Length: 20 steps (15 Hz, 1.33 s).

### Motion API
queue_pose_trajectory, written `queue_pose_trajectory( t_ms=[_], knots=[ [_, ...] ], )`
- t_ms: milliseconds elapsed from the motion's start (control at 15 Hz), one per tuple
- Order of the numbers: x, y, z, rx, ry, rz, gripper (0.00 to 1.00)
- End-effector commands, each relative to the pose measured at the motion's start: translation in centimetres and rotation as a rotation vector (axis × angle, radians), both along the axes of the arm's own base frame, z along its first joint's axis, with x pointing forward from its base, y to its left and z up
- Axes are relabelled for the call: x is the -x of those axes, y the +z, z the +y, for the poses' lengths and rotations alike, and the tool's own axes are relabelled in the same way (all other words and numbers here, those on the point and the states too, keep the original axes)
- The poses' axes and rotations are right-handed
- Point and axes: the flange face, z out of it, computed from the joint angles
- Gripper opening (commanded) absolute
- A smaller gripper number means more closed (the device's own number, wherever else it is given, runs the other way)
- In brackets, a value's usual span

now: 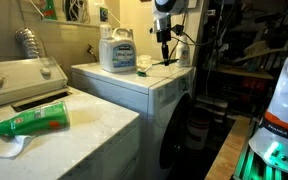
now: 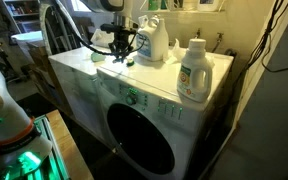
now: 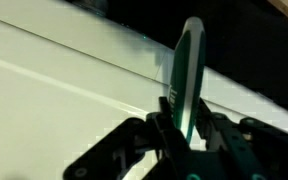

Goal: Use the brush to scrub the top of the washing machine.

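Note:
The washing machine point(image 2: 154, 95) is white, with a flat top and a dark round front door; it also shows in an exterior view point(image 1: 134, 85). My gripper point(image 3: 184, 110) is shut on the brush point(image 3: 187, 65), whose slim greenish handle lies nearly level between the fingers. In both exterior views the gripper point(image 1: 164, 47) point(image 2: 120, 47) hangs just over the front part of the machine's top, away from the wall. The brush's tip is too small to make out there. The white top point(image 3: 64, 90) fills the wrist view.
A large detergent jug point(image 1: 116, 48) and a smaller labelled bottle point(image 2: 192, 72) stand on the machine's top near the gripper. A green bottle point(image 1: 29, 122) lies on the neighbouring white appliance point(image 1: 24, 75) with a raised rear panel. A green-lit device point(image 2: 14, 140) stands on a wooden surface.

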Motion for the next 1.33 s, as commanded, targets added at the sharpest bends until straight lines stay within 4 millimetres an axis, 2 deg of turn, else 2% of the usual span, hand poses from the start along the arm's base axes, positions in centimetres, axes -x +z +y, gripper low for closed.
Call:
queue_pose_trajectory(
  t_ms=[0, 133, 267, 467, 667, 867, 1000, 1133, 1267],
  knots=[
    [0.2, 0.0, 1.8, 0.003, 0.11, 0.091, 0.07],
    [1.2, -0.7, 1.8, 0.035, 0.131, 0.144, 0.07],
    [2.0, -1.0, 0.8, 0.069, 0.125, 0.183, 0.07],
    [2.9, -1.3, -1.8, 0.13, 0.092, 0.221, 0.07],
    [3.0, -1.1, -5.2, 0.183, 0.031, 0.221, 0.07],
    [2.3, -1.0, -8.6, 0.212, -0.046, 0.211, 0.07],
    [1.3, -1.0, -9.9, 0.204, -0.091, 0.201, 0.07],
    [0.1, -1.2, -9.8, 0.2, -0.115, 0.196, 0.07],
    [-1.6, -1.3, -8.7, 0.204, -0.122, 0.178, 0.07]
  ],
)
